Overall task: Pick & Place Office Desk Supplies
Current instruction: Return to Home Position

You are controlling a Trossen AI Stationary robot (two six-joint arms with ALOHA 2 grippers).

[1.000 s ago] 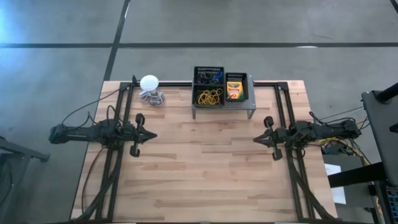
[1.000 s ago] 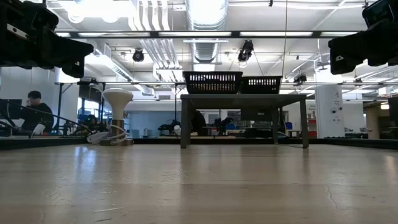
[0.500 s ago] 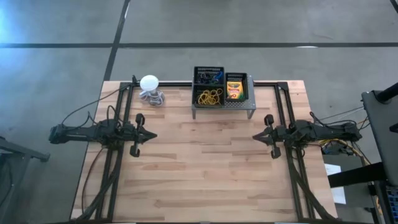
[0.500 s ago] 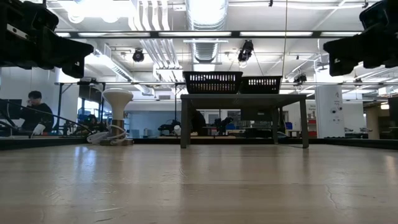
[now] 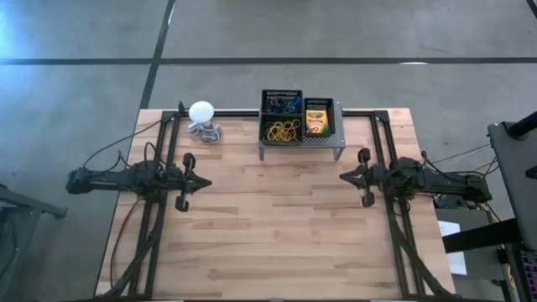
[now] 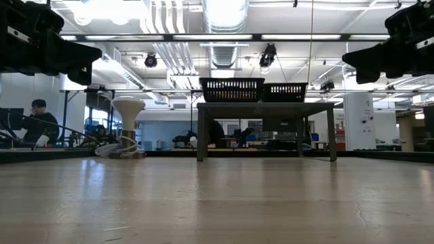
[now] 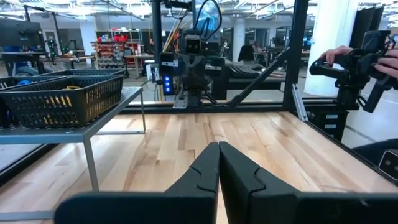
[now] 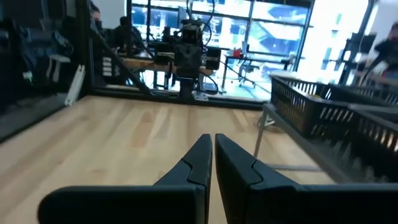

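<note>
A white lamp-like thing with a flared top stands by its coiled cord (image 5: pixel 207 131) near the table's (image 5: pixel 268 235) far edge, just left of the grey perforated stand (image 5: pixel 315 141). The open wood between the two arms and in front of the stand carries nothing that blocks either one. In the low view a person (image 6: pixel 37 115) sits in the room beyond the table, at the far left.

Three black wire-mesh bins stand on top of the stand, packed side by side. The front-left bin (image 5: pixel 263 130) holds a heap of yellow rubber bands (image 5: pixel 284 129). The rear-left bin (image 5: pixel 281 92) holds bluish loops too small to tell apart. The right bin (image 5: pixel 317 100) holds a yellow-and-green crayon box (image 5: pixel 316 122) lying flat.

The left end effector (image 5: pixel 207 181) hangs above the table's left side, well apart from the stand. Its fingers are clenched tip to tip, with nothing between them. The right end effector (image 5: pixel 341 177) hangs above the right side, facing it. It is likewise clenched and empty, near the stand's front right leg but not touching it.
</note>
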